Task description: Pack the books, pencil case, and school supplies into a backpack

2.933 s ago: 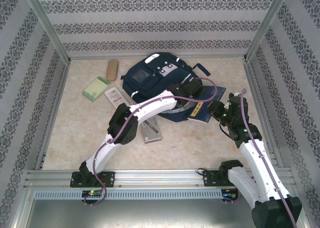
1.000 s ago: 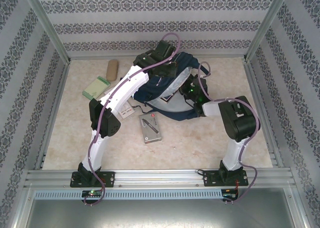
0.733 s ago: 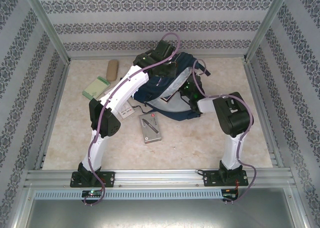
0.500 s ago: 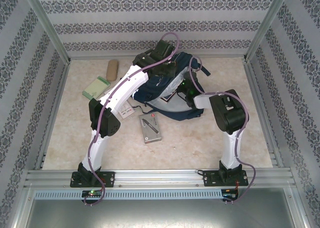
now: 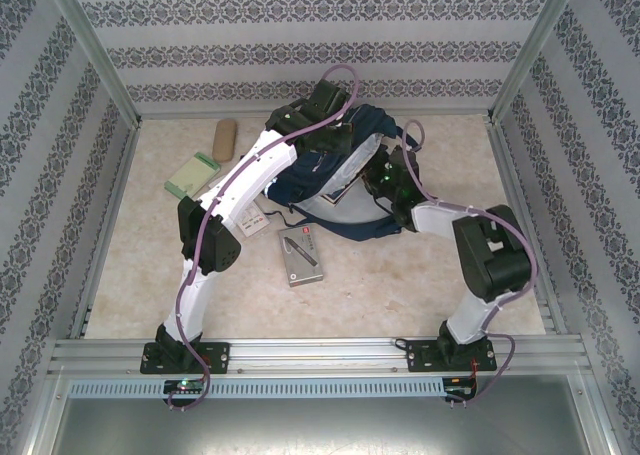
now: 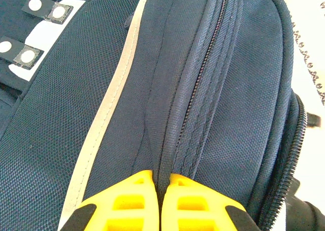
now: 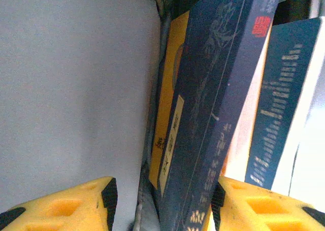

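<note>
The navy backpack (image 5: 298, 183) stands propped up at the back middle of the table, its mouth facing the arms. My left gripper (image 6: 161, 183) is shut on a fold of its fabric beside the zipper and holds the top up (image 5: 335, 140). My right gripper (image 7: 162, 203) is open inside the mouth (image 5: 385, 180). Between its fingers stands the navy book with the yellow label (image 7: 218, 89), clear of the left pad. An orange-yellow book (image 7: 170, 89) lies behind it against the grey lining (image 7: 76, 89). A blue book (image 7: 284, 99) stands to the right.
A pale green pad (image 5: 192, 176) and a tan pencil case (image 5: 225, 139) lie at the back left. A grey flat packet (image 5: 301, 254) lies in front of the backpack. Metal frame rails bound the table on all sides.
My right gripper's jaws have spread apart around the navy book inside the backpack, and the right elbow has swung out to the right. The left gripper has kept its grip.
</note>
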`<state>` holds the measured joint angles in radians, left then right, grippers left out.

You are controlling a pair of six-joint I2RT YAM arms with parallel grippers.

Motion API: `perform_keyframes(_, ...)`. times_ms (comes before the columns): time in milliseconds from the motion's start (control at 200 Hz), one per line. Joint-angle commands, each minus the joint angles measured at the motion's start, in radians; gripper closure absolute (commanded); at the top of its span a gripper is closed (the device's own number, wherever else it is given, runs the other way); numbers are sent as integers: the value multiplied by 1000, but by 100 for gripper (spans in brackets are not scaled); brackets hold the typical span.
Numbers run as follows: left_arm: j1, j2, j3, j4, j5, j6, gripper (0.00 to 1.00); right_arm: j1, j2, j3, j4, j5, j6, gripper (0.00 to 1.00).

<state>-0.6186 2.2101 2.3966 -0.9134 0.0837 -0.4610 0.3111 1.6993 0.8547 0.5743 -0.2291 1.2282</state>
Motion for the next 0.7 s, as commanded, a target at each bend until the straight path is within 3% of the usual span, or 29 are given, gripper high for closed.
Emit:
perform_keyframes(0,19,-73,-1,50,9,-25,100,-11,-68,-15,-89,-34,-110,48)
perform_keyframes(125,19,-73,-16,62,24,-36,100,-33,-54,-8,-124,-90,-104,55)
perform_keyframes(320,19,-74,-24,70,36,-44,100,-29,3,12,-132,-106,-87,89)
perform_keyframes(375,19,-76,-26,69,35,-44,100,-31,21,21,-134,-114,-79,89)
perform_keyframes(475,19,-82,-28,64,28,-41,100,-30,9,19,-177,-92,-80,77)
perform_keyframes(694,19,-93,-38,63,24,-34,100,-36,-87,-58,-236,-15,-95,67)
